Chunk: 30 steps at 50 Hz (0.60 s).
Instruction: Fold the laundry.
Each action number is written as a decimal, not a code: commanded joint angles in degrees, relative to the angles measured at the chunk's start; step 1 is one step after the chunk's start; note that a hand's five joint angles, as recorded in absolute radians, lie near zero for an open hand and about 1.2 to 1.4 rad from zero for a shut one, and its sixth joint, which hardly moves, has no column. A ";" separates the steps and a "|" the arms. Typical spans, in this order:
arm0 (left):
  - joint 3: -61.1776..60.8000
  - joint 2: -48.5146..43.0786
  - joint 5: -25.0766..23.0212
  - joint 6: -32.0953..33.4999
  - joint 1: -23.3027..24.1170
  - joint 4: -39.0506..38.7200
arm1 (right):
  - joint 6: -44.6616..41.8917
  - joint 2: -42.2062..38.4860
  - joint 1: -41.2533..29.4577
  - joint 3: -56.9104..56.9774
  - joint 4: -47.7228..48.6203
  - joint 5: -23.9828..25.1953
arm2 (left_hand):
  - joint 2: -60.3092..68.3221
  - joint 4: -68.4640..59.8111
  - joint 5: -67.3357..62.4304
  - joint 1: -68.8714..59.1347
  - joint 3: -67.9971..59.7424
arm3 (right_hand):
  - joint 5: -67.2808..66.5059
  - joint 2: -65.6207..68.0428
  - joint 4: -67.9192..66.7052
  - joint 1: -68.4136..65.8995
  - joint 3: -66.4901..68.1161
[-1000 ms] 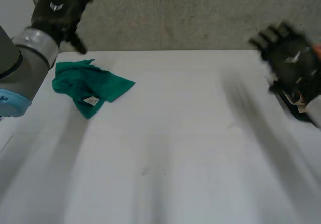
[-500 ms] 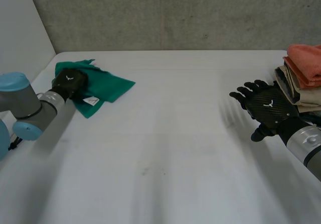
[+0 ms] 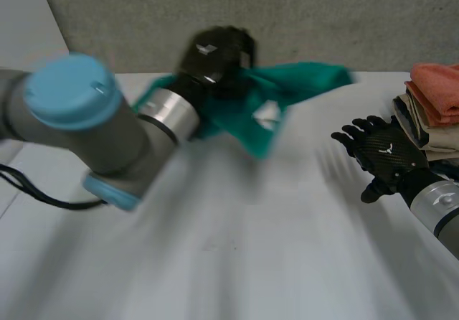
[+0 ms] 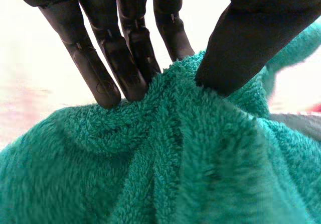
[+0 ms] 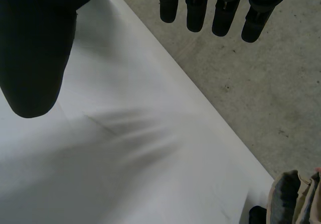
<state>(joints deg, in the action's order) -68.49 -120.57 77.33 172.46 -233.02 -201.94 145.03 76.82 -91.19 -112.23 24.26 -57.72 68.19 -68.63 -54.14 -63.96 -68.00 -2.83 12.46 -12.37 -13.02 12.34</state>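
Observation:
A green terry towel hangs in the air above the far middle of the white table, with a small white label on it. My left hand is shut on it, lifted well off the table. In the left wrist view the fingers and thumb pinch a bunched ridge of the green towel. My right hand hovers over the table's right side with its fingers spread and nothing in it; its fingertips and thumb stand apart above the table.
A stack of folded cloths, orange on top of beige ones, sits at the table's right edge just behind my right hand; its corner is beside that hand. A grey concrete wall runs behind the table.
My left hand closed on the green towel at the far left and swept it up and to the right, off the table. My right hand came down near the stack and has stayed there.

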 commanded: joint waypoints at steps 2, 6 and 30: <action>3.72 -13.90 -0.95 -0.81 8.98 1.55 | 0.08 0.00 0.84 0.00 -0.01 -1.77 | -3.15 3.59 -0.89 -1.07 2.97 | 2.83 -2.46 2.37 3.02 -2.34; 2.93 -13.56 -0.87 -0.54 10.66 1.64 | 1.13 0.17 1.80 0.44 0.17 -4.93 | -58.19 58.63 54.14 53.96 58.00 | 2.83 -2.46 2.37 3.02 -2.34; -11.93 -0.44 -1.39 27.91 -20.61 10.50 | 6.41 8.33 2.51 5.88 -19.59 -3.36 | -55.78 56.22 51.74 51.56 55.60 | 2.83 -2.46 2.37 3.02 -2.34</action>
<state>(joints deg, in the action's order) -80.04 -118.30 76.61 192.12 -247.23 -195.75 152.30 80.90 -88.62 -107.57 11.15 -61.61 11.93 -11.61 -2.72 -10.74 -12.31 -2.83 12.46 -12.37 -13.02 12.34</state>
